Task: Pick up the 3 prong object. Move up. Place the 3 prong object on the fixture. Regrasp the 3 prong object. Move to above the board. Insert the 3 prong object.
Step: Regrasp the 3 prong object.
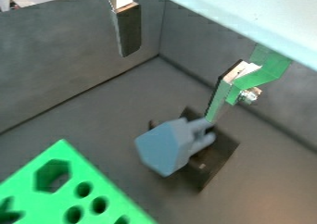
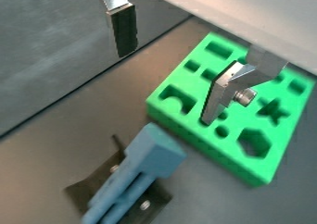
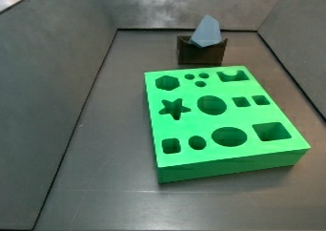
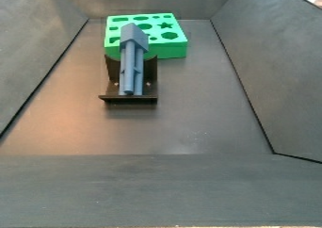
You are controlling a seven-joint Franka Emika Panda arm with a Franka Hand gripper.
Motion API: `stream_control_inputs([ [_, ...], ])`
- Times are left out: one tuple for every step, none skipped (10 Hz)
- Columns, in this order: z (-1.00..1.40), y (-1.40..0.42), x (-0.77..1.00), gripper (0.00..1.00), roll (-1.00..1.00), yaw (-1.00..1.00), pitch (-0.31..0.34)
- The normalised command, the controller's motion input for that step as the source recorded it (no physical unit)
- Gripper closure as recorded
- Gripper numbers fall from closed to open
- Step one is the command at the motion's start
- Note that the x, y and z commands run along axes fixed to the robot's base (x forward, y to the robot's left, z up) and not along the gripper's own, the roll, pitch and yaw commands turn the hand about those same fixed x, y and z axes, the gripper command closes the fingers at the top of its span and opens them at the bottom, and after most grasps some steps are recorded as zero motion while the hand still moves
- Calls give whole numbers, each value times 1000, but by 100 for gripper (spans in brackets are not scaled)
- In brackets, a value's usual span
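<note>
The light-blue 3 prong object [image 4: 134, 57] rests on the dark fixture [image 4: 130, 96], lying along it with one end toward the board; it also shows from above in both wrist views [image 1: 173, 144] [image 2: 143, 172]. The fixture [image 3: 197, 53] stands just behind the green board [image 3: 254, 117], whose cut-out holes all look empty. My gripper [image 1: 180, 66] hangs above the object with its two fingers [image 1: 128, 29] wide apart and nothing between them. In a wrist view one finger shows against the board and the other against the wall. Neither side view shows the gripper.
Grey sloping walls [image 3: 64, 73] enclose the dark floor [image 4: 164, 166] on all sides. The fixture stands close to the back wall [image 3: 166, 6].
</note>
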Motion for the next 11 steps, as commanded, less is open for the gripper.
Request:
stream_control_inputs([
  [9,-20,15,0,1000,33,49],
  [0,-22,35,0,1000,36,58],
  [-2,-23,48,0,1000,40,67],
  [4,-27,58,0,1000,45,80],
  [-2,-32,79,0,1000,53,100],
  [-6,-34,93,0,1000,61,118],
  [-5,-37,99,0,1000,69,132],
  [-5,-44,106,0,1000,88,159],
  [-4,-47,105,0,1000,118,187],
  [-8,-47,108,0,1000,149,210],
  [-10,-50,108,0,1000,194,230],
])
